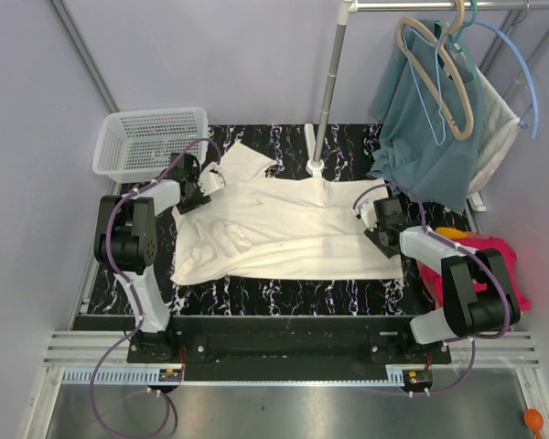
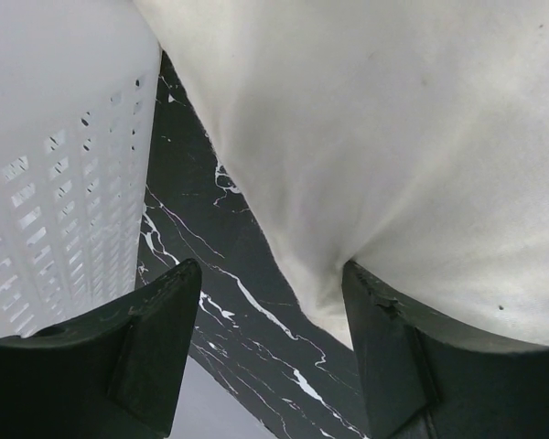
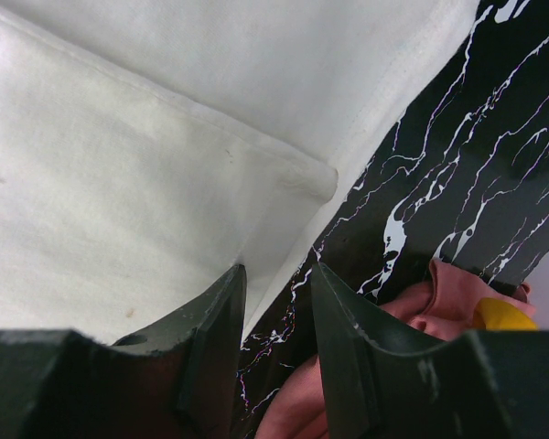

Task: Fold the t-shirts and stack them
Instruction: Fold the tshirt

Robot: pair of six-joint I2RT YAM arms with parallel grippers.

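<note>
Cream tee [image 1: 293, 229] lies spread flat on the marble table [image 1: 284, 293], mid-table btwn both arms, one sleeve up top-L, bottom-L corner bunched a bit. L gripper [image 2: 270, 279] sits at the tee's top-L part, just beside the basket [image 1: 151, 137]. Jaws spread wide, bare marble in the gap. Cloth edge drapes down to the R finger [image 2: 412, 366] and touches its tip, L finger [image 2: 151, 343] is clear of cloth, nothing pinched. R gripper [image 3: 276, 274] is at the tee's R edge, low over the table. Jaws part-way apart w/ a narrow gap. The tee's edge runs into that gap along the L finger [image 3: 215, 320], marble shows next to it, cloth not squeezed as far as I can see. A folded hem corner sits just ahead of the tips. Pink tee [image 1: 503, 261] w/ orange tee [image 1: 453, 233] on it is piled at the table's R edge, beside the R arm, apart from the cream one. Teal garment [image 1: 430, 128] hangs on hangers from the rack [image 1: 329, 91] top-R, its low corner near the table's back-R part.
</note>
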